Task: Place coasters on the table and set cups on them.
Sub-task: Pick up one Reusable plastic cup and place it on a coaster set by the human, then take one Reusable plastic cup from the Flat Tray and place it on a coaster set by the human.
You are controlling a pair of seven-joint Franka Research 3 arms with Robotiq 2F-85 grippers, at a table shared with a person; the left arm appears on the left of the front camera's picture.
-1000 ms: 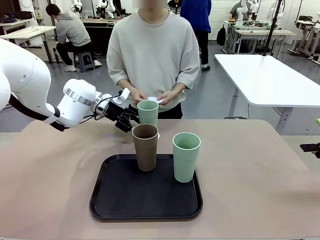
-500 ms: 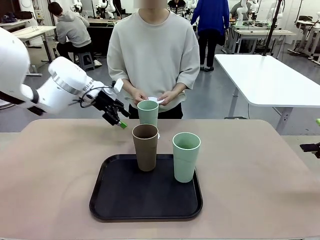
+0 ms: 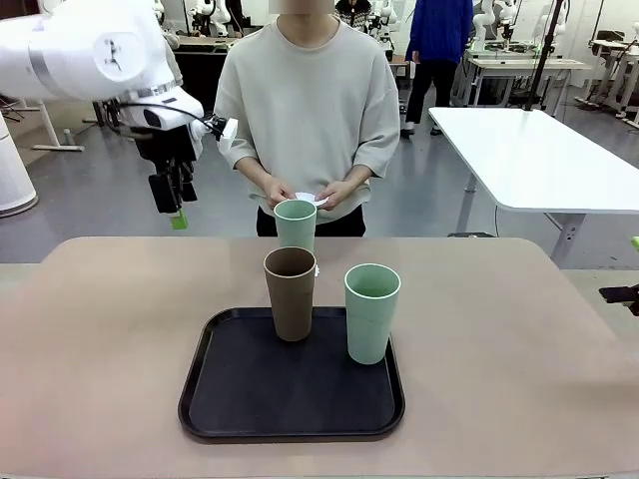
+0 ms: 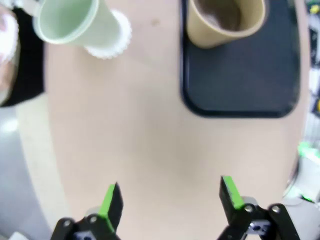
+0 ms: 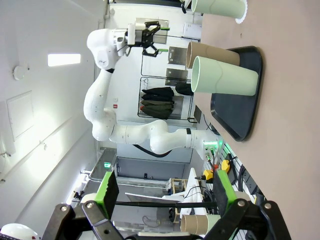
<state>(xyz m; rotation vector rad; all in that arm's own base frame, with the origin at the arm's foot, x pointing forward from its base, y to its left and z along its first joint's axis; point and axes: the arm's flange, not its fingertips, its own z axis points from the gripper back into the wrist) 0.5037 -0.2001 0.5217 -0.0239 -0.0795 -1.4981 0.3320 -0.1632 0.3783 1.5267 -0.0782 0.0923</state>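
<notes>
One mint cup stands on the table at the far edge in front of the person; in the left wrist view this cup rests on a white scalloped coaster. The brown cup and a second mint cup stand on the black tray. The person's hands hold more white coasters. My left gripper hangs open high above the table's far left, fingers pointing down, nothing between them. My right gripper is open and holds nothing, high at the table's right edge.
The person stands close against the far edge, behind the cups. The tray takes up the middle near part of the table. A white-topped table stands behind on the right. Bare tabletop lies on both sides of the tray.
My left arm has drawn back from the far mint cup, swinging up and to the left; its gripper now points down. The cups and the person's hands have stayed put.
</notes>
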